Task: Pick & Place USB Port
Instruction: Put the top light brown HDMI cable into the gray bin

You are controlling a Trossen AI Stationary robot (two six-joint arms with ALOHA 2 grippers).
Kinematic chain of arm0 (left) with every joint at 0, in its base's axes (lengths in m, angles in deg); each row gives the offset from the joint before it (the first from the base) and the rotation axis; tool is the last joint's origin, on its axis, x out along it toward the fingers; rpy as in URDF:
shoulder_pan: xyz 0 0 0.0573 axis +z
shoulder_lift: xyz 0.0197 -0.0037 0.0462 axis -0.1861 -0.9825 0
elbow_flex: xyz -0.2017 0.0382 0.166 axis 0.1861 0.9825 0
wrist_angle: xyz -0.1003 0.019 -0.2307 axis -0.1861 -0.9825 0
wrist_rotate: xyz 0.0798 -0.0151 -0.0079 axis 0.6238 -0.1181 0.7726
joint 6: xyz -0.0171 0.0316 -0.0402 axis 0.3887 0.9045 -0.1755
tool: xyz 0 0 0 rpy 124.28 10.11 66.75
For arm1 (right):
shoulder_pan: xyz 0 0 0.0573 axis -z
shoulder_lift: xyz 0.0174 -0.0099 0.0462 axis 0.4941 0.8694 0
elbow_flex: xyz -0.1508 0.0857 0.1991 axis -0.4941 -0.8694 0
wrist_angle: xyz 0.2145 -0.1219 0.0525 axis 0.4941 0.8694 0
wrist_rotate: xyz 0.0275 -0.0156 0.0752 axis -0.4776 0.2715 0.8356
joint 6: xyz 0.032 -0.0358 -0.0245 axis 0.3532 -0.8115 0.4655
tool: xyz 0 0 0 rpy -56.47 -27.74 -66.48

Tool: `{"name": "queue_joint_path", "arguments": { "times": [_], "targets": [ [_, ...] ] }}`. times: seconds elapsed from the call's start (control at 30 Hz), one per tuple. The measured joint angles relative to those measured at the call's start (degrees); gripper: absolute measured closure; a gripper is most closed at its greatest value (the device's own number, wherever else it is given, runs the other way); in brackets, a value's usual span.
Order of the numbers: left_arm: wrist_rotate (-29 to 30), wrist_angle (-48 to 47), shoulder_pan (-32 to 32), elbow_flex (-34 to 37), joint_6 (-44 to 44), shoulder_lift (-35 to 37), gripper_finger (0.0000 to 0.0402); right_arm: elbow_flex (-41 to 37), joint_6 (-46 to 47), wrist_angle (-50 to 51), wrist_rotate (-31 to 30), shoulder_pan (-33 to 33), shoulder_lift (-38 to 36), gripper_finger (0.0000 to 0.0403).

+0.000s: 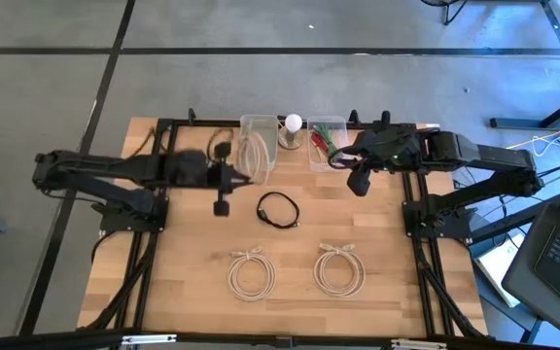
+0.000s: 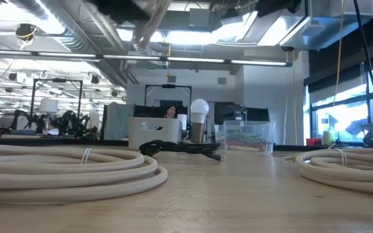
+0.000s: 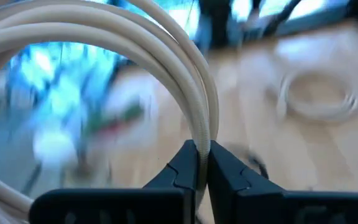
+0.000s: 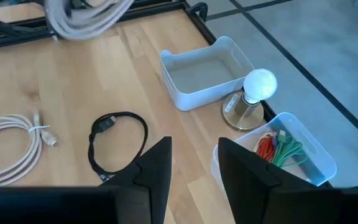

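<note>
Overhead, the left gripper (image 1: 244, 163) hangs in the upper middle of the frame, right at the near edge of the clear bin (image 1: 258, 124), its jaws pressed onto a coil of cream cable (image 1: 253, 156) that dangles over the bin's rim. The left wrist view shows that cable (image 3: 199, 118) pinched tight between the two dark fingers (image 3: 180, 167).

The right gripper (image 1: 360, 181) sits upper right of centre, just off the corner of the second bin (image 1: 313, 156) holding red and green wires (image 1: 325, 137); its jaws are spread with nothing between them. In the right wrist view the fingers (image 4: 154, 167) stand apart above bare wood, between the black cable (image 4: 118, 144) and the wire bin (image 4: 316, 149).

A light bulb on a stand (image 1: 292, 128) stands between the two bins at the tabletop's (image 1: 183, 272) far edge.

The black cable (image 1: 278, 210) lies looped in the middle of the frame, well apart from both grippers. Two more cream coils (image 1: 252, 271) and (image 1: 339, 269) lie side by side in the lower middle, near the front edge, apart from each other. Bare wood stretches wide at the lower left and lower right, inside the black frame rails (image 1: 144, 262).
</note>
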Motion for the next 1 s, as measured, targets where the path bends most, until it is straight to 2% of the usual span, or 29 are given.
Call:
{"name": "queue_joint_path", "arguments": {
  "times": [0.07,0.17,0.33,0.47,0.67,0.77,1.0],
  "targets": [
    [-7.4,5.1,5.3,0.3,3.7,0.5,0.0391,0.0,0.1,0.0,0.2,0.0,0.4,0.0269],
    [-17.6,11.0,15.6,1.7,3.7,0.0,0.0391,0.0,0.4,0.1,0.4,-0.2,0.9,0.0269],
    [-37.6,24.3,31.0,5.6,-3.0,-5.9,0.0391,0.0,0.3,0.0,0.4,-0.8,2.0,0.0269],
    [-50.7,36.6,39.2,6.9,-10.5,-14.7,0.0391,0.0,0.1,0.2,0.4,-0.8,3.2,0.0269],
    [-59.1,48.0,45.2,6.9,-16.9,-28.7,0.0391,0.0,-0.1,0.4,0.1,-0.8,4.2,0.0269],
    [-61.3,53.3,47.4,6.9,-20.1,-34.4,0.0391,0.0,-0.1,0.8,-0.1,-0.8,4.1,0.0269],
    [-66.9,69.1,50.7,6.9,-34.1,-45.2,0.0391,0.0,1.7,5.5,-2.8,-0.8,3.8,0.0269]
  ]
}}
